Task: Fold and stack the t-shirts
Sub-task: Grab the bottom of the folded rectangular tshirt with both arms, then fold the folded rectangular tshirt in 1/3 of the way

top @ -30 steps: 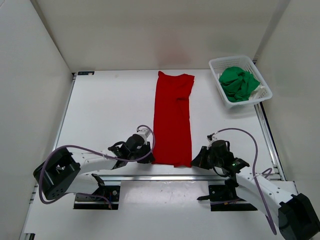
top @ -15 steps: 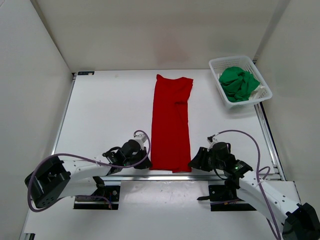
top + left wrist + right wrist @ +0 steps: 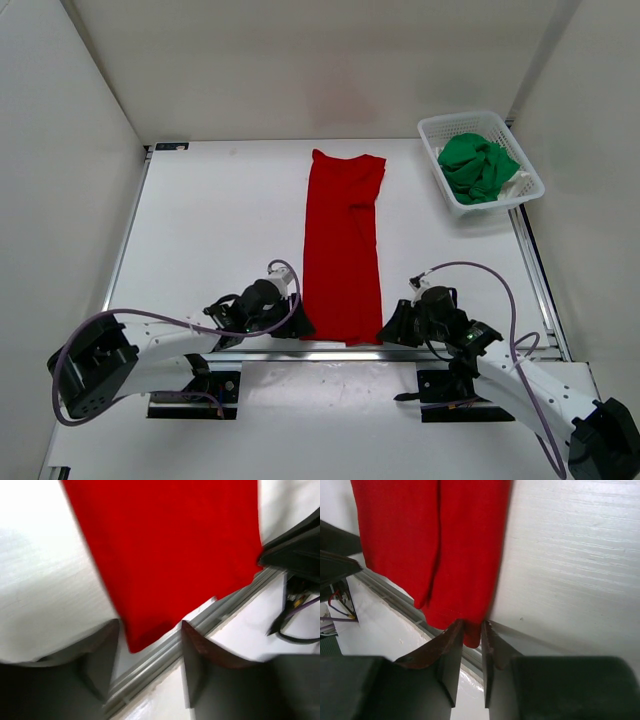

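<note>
Red t-shirt point(image 3: 343, 250) was found flat on the table point(image 3: 220, 230) as a long narrow strip with its sides turned in. It ran straight away from both grippers, and its near hem lay level with them at the edge rail point(image 3: 260, 352).

Left gripper point(image 3: 150, 652) stood at the hem's left corner with its fingers spread wide. The cloth corner lay in the gap between them, and nothing was held on that side.

Right gripper point(image 3: 472, 640) stood at the hem's right corner with its fingers drawn close together and the tip of the corner between them. It appeared to be pinching the cloth, though the firmness of that hold could not be confirmed.

Green t-shirt point(image 3: 477, 165) lay crumpled in the basket point(image 3: 447, 130), well ahead and to the right of the right gripper. A little of the white t-shirt point(image 3: 519, 183) showed beside it. Neither was folded.

Assessment: the step in hand was judged to be taking up the near hem for the lengthwise fold of the first shirt, which put the task at an early stage. The next move would call for the left fingers to close on their corner. Both corners would then need lifting together and carrying forward toward the collar end, kept level so that the strip neither skews nor opens.
</note>
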Robot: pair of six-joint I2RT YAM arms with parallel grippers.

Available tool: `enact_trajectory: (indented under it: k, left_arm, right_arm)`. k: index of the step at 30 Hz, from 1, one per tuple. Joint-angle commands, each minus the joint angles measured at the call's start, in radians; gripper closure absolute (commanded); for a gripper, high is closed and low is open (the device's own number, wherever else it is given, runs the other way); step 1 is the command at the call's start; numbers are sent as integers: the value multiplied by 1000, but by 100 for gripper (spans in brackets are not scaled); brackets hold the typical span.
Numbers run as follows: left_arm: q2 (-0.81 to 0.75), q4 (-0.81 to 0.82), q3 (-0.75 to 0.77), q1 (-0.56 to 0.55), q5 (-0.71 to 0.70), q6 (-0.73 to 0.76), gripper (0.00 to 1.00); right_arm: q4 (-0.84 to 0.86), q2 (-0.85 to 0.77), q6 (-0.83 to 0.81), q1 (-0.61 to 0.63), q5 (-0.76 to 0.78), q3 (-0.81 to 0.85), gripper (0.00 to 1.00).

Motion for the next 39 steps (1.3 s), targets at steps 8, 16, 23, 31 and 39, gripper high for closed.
enact_trajectory:
  k: [8, 16, 23, 31, 39]
  left_arm:
    - [-2, -30, -39, -18, 17, -13, 94]
    - [-214, -158, -19, 14, 24, -42, 100]
    - [-81, -239, 266, 209, 73, 107, 100]
    - [301, -246, 626, 408, 47, 238, 100]
    - [634, -242, 877, 487, 41, 240, 100]
  right_arm:
    - [8, 1, 5, 27, 11, 7, 100]
    - [-117, -51, 72, 214, 109, 97, 100]
    - [-90, 169, -256, -198, -86, 352, 100]
    - [59, 589, -353, -377, -62, 632, 100]
    - [202, 926, -330, -470, -122, 821, 100]
